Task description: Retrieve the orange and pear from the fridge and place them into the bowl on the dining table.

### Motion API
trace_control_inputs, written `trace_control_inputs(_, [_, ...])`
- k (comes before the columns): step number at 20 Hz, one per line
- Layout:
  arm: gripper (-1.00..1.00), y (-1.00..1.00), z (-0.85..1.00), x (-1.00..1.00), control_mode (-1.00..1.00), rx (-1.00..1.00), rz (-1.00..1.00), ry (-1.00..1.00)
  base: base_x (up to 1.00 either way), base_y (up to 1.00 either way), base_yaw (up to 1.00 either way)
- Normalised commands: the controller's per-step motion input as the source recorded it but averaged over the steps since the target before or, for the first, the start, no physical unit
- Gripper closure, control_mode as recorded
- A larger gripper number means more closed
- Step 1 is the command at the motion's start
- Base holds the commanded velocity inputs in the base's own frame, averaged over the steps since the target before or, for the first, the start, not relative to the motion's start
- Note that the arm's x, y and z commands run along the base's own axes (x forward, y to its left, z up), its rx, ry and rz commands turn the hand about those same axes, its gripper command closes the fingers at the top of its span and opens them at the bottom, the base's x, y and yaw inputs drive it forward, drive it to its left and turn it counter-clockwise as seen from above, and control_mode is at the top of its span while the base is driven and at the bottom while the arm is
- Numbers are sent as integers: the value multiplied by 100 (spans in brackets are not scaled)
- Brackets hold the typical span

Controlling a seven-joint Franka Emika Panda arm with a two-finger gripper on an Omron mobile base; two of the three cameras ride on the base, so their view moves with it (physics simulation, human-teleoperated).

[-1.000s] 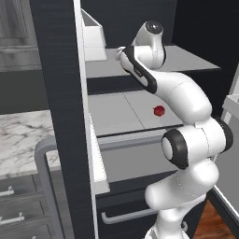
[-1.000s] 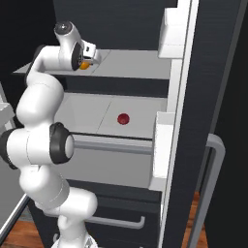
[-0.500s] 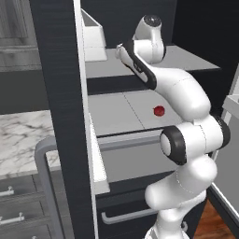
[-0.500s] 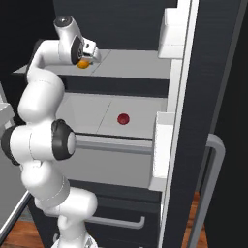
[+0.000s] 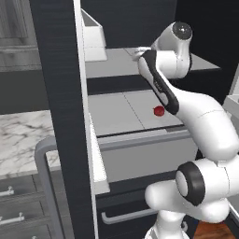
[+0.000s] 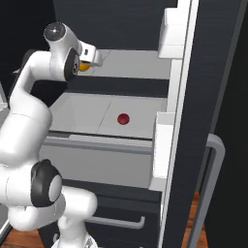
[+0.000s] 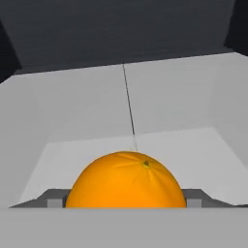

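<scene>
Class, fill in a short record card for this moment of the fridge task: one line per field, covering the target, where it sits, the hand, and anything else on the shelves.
target: the orange
location: upper shelf of the open fridge
gripper: at the orange, one fingertip on each side of it; whether they press on it cannot be told
other item: small red round object on the lower shelf
pear: not made out
beside fridge: marble top

Orange [image 7: 126,180] on upper light-grey fridge shelf [image 6: 140,65]
</scene>
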Motion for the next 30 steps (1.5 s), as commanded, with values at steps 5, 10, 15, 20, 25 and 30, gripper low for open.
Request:
trace_control_inputs(5, [100,-27,-17,-100,-100,6,2,-5,0,0,0])
trace_control_inputs(10, [100,-1,-5,-100,-100,2,13,-1,0,0,0])
trace_control_inputs(15, [100,0,-1,-84,-100,0,15,-4,0,0,0])
trace_control_inputs(20, [100,0,0,0,100,0,0,0,-77,2,1])
trace_control_inputs(25, [100,0,0,0,100,0,0,0,-100,0,5])
trace_control_inputs(30, [100,0,0,0,100,0,0,0,-71,0,25])
